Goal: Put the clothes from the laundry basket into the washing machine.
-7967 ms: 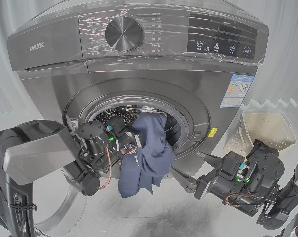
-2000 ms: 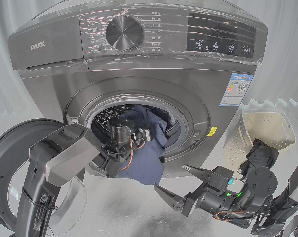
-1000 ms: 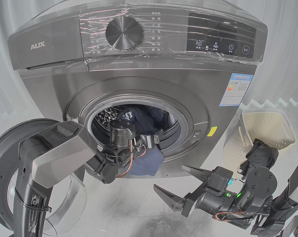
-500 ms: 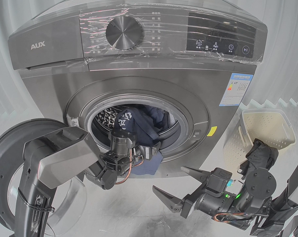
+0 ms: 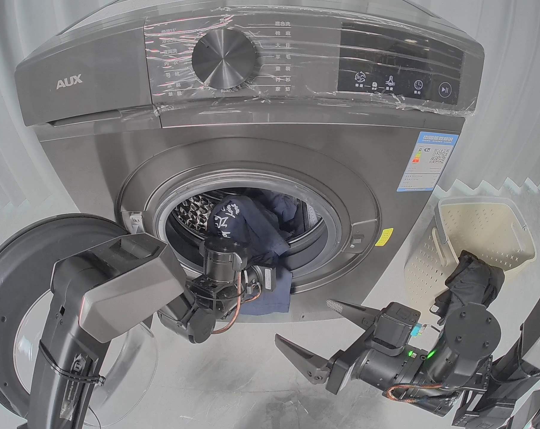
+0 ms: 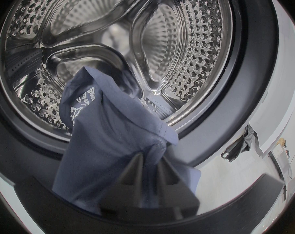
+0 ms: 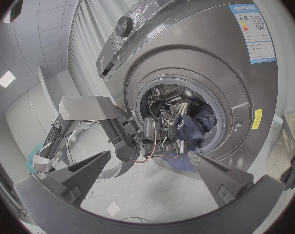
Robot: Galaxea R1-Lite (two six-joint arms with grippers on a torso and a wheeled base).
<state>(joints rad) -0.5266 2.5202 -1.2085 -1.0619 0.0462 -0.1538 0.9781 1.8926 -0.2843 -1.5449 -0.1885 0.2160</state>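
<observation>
The grey washing machine [image 5: 252,138] stands with its round door [image 5: 19,281] swung open to the left. A navy garment with white print [image 5: 246,224] lies bunched in the drum mouth, and one end hangs over the lower rim. My left gripper [image 5: 274,276] is at that rim, shut on the fabric. The left wrist view shows its fingers [image 6: 136,173] pinching the navy garment [image 6: 105,137] in front of the steel drum [image 6: 154,49]. My right gripper [image 5: 317,335] hangs open and empty below the machine's front. A dark garment [image 5: 472,278] drapes over the cream laundry basket [image 5: 490,227].
The basket stands on the floor to the right of the machine, beside my right arm. The open door takes up the floor space at the left. Bare grey floor [image 5: 240,376] lies in front of the machine. Pale curtains hang behind.
My left gripper has sunk towards the lower rim with the fabric. Much more of the navy garment now lies inside the drum than 8 s ago. The right arm has barely shifted.
</observation>
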